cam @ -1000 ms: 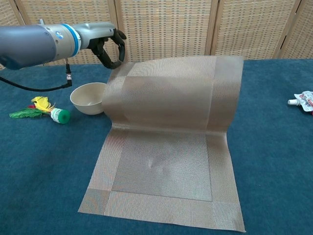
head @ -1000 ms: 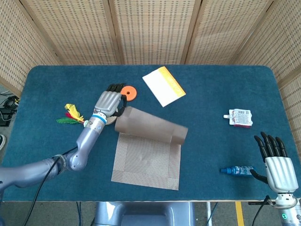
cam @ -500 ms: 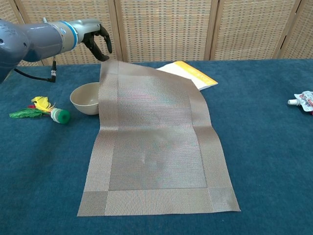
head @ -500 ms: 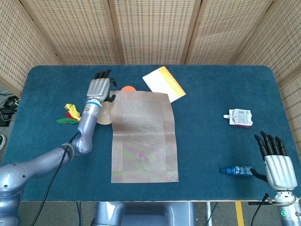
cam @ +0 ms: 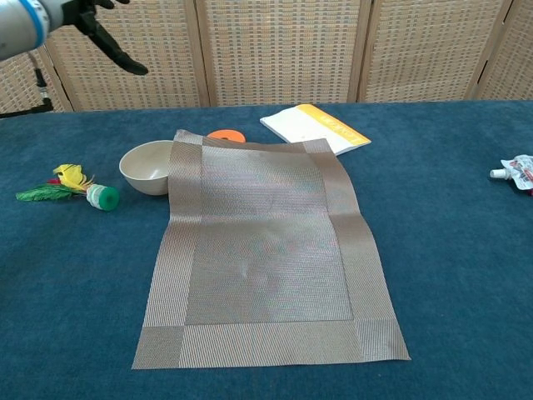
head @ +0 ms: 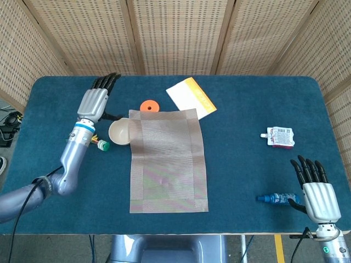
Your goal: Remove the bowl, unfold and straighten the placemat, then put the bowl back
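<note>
- The placemat (head: pixel 167 160) was seen spread open on the blue table (head: pixel 258 98), lying roughly at the table's centre with its long side running from 12 to 6 o'clock.
- In the chest view the placemat (cam: pixel 262 250) was shown nearly flat, with slight waves along its far edge and right border.
- The bowl (head: pixel 120 132) was found upright on the table at the placemat's 10 o'clock corner; the mat's edge appeared to touch or slightly overlap the bowl's rim, though this could not be settled from either view.
- The left hand (head: pixel 95 101) was held above the table at 10 o'clock from the bowl, fingers extended and apart, nothing grasped.
- In the chest view the dark fingers (cam: pixel 117 54) of that hand and part of its wrist were caught at the upper left corner.
- The right hand (head: pixel 315 192) was seen at the table's near right edge, fingers straight and spread, grasping nothing.
- A small blue bottle (head: pixel 276 198) lay just beside the right hand, at its 9 o'clock.
- An orange disc (head: pixel 148 105) lay at the placemat's 12 o'clock edge, toward the left corner.
- A white and orange booklet (head: pixel 191 99) was noted at 1 o'clock from the mat, its corner close to the mat's far right corner.
- A feathered shuttlecock with a green base (cam: pixel 79 190) lay at 9 o'clock from the bowl.
- A white sachet (head: pixel 279 137) lay at 3 o'clock, well apart from the mat.
</note>
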`<action>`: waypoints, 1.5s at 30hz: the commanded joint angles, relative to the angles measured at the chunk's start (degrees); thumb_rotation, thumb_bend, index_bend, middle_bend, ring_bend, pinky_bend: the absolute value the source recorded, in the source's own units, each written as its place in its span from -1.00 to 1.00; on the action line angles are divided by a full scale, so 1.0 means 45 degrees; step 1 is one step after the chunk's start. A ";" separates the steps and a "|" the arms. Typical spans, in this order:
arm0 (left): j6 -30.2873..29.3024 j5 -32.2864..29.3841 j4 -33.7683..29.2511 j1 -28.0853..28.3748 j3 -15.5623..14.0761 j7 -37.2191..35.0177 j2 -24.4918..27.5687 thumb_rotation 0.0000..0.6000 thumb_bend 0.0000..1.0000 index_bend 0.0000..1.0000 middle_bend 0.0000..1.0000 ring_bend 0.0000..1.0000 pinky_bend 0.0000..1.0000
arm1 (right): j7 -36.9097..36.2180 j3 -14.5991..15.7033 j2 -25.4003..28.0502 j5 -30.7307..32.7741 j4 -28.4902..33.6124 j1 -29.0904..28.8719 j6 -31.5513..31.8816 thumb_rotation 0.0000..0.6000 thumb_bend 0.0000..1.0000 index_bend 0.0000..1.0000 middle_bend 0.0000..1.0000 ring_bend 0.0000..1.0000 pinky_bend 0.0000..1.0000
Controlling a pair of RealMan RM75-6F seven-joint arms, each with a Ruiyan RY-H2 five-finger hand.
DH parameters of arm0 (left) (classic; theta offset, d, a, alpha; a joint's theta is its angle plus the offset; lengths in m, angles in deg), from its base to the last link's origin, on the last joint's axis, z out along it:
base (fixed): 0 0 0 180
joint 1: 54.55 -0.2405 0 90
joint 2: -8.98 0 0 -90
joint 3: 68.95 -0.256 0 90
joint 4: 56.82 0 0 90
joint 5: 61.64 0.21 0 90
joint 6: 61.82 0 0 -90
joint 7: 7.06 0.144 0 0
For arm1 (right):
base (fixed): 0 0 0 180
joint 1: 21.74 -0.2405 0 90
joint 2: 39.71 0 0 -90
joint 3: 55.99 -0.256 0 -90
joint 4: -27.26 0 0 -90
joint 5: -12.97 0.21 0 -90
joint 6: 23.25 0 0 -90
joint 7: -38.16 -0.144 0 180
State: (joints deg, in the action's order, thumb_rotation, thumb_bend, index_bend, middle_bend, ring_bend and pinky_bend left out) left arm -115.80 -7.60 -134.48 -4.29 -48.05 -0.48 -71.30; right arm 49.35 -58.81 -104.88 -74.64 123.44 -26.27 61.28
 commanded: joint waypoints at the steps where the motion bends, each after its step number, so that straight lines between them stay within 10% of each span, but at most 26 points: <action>1: -0.2216 0.0938 -0.2700 -0.1925 -0.0916 0.0594 0.1819 1.00 -1.00 -1.00 -1.00 -1.00 -1.00 | 0.0196 0.0206 -0.0140 -0.0335 -0.0165 -0.0229 -0.0393 1.00 -1.00 -0.99 -1.00 -1.00 -1.00; 18: -0.7333 0.2562 -0.7397 -0.6775 -0.3680 0.2321 0.4013 1.00 -1.00 -1.00 -1.00 -1.00 -1.00 | -0.1285 0.1351 -0.0642 -0.3663 -0.1060 -0.3119 -0.3608 1.00 -1.00 -0.81 -1.00 -1.00 -1.00; 45: -0.6670 0.4325 -0.7660 -0.7473 -0.4237 0.3553 0.3587 1.00 -1.00 -1.00 -1.00 -1.00 -1.00 | -0.0730 0.1503 -0.4510 -0.4815 -0.3597 -0.6376 -0.6445 1.00 -1.00 -0.67 -1.00 -1.00 -1.00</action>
State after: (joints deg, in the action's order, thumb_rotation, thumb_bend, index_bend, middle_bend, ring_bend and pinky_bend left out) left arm -145.96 11.84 -169.00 -37.92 -67.17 15.39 -55.07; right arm 45.91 -52.04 -124.78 -96.61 107.44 -54.68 32.50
